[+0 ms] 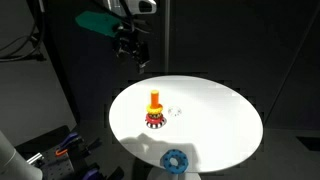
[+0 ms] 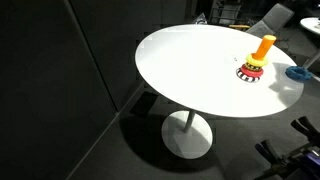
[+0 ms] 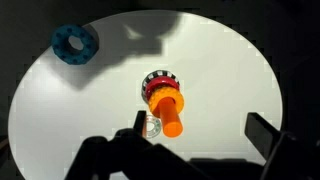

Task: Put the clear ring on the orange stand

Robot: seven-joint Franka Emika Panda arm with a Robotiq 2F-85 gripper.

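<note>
The orange stand is upright near the middle of the round white table. It also shows in an exterior view and in the wrist view. The clear ring lies flat on the table right beside the stand's base and shows faintly in an exterior view. My gripper hangs high above the table. In the wrist view my gripper is open and empty, with the stand and clear ring below its left finger.
A bright blue ring with holes lies near the table's edge, away from the stand; it also shows in an exterior view and in the wrist view. Dark curtains surround the table. Equipment with cables stands beside it.
</note>
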